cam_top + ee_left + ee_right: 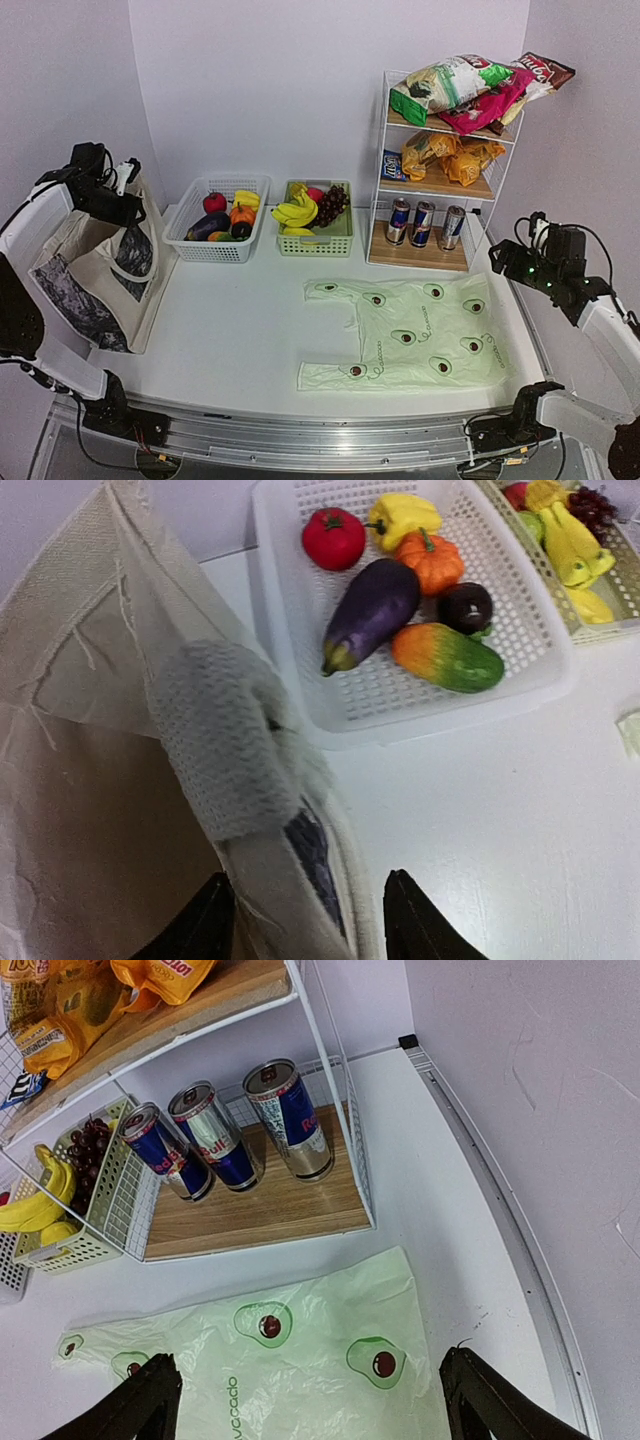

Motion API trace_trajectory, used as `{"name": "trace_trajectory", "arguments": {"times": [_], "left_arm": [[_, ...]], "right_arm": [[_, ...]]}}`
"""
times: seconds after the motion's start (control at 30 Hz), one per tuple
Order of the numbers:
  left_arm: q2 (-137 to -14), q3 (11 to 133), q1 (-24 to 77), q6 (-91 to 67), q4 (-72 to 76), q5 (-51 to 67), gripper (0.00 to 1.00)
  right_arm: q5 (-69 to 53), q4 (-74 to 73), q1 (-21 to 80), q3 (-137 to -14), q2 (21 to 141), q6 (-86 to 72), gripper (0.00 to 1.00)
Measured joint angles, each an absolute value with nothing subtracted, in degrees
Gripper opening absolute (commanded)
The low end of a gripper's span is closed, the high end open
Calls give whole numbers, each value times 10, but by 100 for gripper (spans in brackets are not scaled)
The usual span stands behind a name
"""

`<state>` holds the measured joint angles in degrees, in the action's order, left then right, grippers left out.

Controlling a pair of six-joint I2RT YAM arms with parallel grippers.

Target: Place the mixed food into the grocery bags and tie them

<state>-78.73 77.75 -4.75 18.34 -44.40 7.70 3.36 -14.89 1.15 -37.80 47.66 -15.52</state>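
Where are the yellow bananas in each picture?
Top external: bananas in the green basket, middle back of the table.
Left wrist: top right corner, in that basket.
Right wrist: left edge, in that basket.
Shared landmark: the dark grapes beside them, seen in all three.

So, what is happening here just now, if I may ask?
The left gripper is at the rim of the cream canvas tote on the left side of the table, its fingers on either side of the fabric; whether it grips already is unclear. The right gripper hangs open over the flat avocado-print plastic bag. The bananas sit in the green basket, the cans and snack packets on the rack, nothing visibly packed.
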Motion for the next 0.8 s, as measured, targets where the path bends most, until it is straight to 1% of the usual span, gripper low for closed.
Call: {"name": "trace_trajectory", "arguments": {"times": [0.03, 0.07, 0.2, 0.37, 0.57, 0.67, 0.8], "left_arm": [[-779, 773, -48, 190, -454, 99, 3], [-769, 771, -48, 199, -467, 120, 1], [-707, 764, -48, 229, -517, 148, 0], [-637, 760, -48, 252, -601, 101, 0], [-609, 754, -48, 312, -656, 48, 0], [-592, 752, -48, 396, -678, 88, 0], [-549, 748, -49, 513, -725, 198, 0]], "right_arm": [[34, -149, 11, -378, 477, -156, 88], [34, -149, 11, -378, 477, -157, 88], [34, -149, 11, -378, 477, -160, 88], [31, -149, 11, -379, 478, -163, 87], [26, -152, 11, -388, 488, -166, 88], [23, -151, 11, -395, 490, -166, 87], [22, -151, 11, -399, 489, -166, 87]]}}
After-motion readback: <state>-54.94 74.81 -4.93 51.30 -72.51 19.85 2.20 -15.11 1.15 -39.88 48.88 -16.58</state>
